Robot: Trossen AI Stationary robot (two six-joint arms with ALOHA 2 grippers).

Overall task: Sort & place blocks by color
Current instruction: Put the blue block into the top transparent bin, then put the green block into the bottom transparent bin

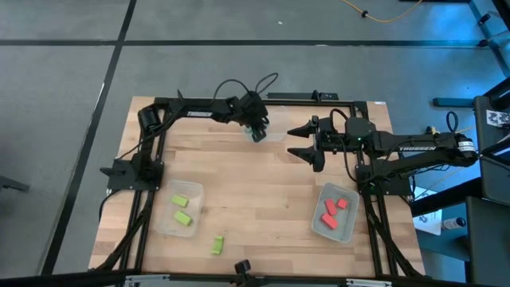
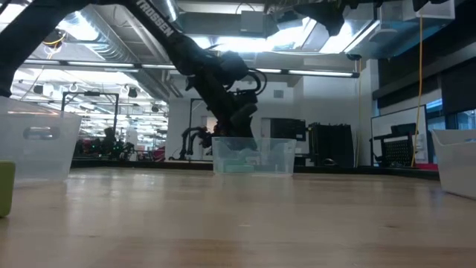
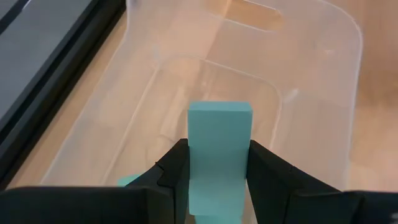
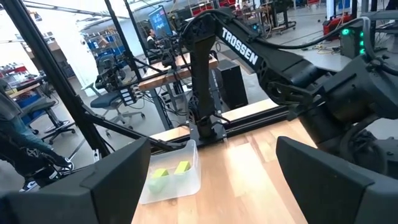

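Note:
My left gripper (image 1: pixel 259 131) is at the table's far middle, slanting down into a clear bin (image 3: pixel 311 93), shut on a teal block (image 3: pixel 219 124). Another teal piece (image 3: pixel 127 180) lies on that bin's floor. The low view shows this bin (image 2: pixel 253 155) with teal inside it. My right gripper (image 1: pixel 293 142) hangs open and level to the right of that bin, holding nothing. Lime blocks (image 1: pixel 182 209) lie in the near-left bin, red blocks (image 1: pixel 333 211) in the near-right bin. One lime block (image 1: pixel 217 245) lies flat on the bare table near the front edge. My left gripper pinches the teal block by its two long sides (image 3: pixel 194 152) between its two fingers (image 3: pixel 177 171). They come slanting down from the left side and lie along the block. The block's free end sticks out past the fingertips, over the clear bin's floor.
The near-left bin (image 1: pixel 179 209) and near-right bin (image 1: pixel 335 211) stand close to the table's front corners, with bare wood between them. A black frame (image 1: pixel 263 100) runs along the far edge and both sides. The near-left bin (image 4: pixel 171 174) also shows past my right fingers.

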